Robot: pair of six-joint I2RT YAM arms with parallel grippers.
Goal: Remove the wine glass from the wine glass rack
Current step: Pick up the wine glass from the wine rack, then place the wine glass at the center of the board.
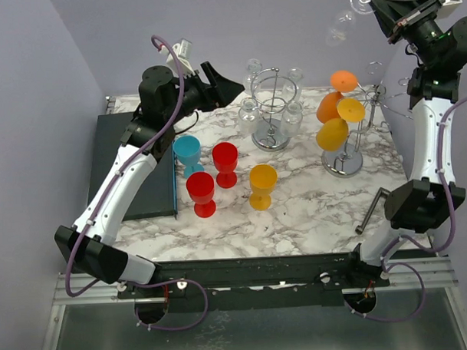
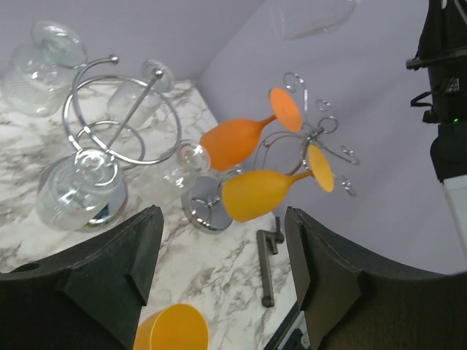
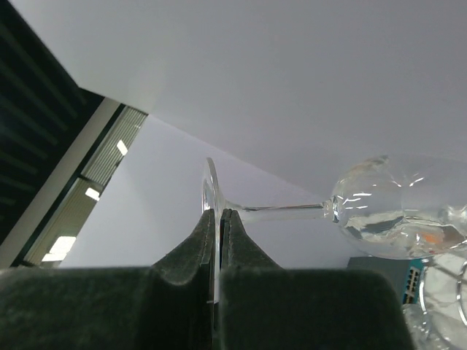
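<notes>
Wine glass (image 3: 390, 215) (image 1: 341, 25) (clear, stemmed): off the wine glass rack (image 1: 342, 165), high in the air above it, lying roughly on its side with the bowl pointing toward the bench centre. Right jaws closed on the edge of its foot; stem and bowl hang free. Rack stands at the right rear of the bench (image 1: 312, 214), with one orange glass (image 1: 329, 106) and one yellow glass (image 1: 332, 133) hanging from its arms. Left jaws open, holding nothing, raised over the rear left of the bench, facing the rack. Centre rear: chrome ring stand (image 1: 273, 112) carrying clear glasses. In front of it a blue cup (image 1: 187, 152), two red cups (image 1: 225, 161) and a yellow cup (image 1: 263, 183), all upright.
</notes>
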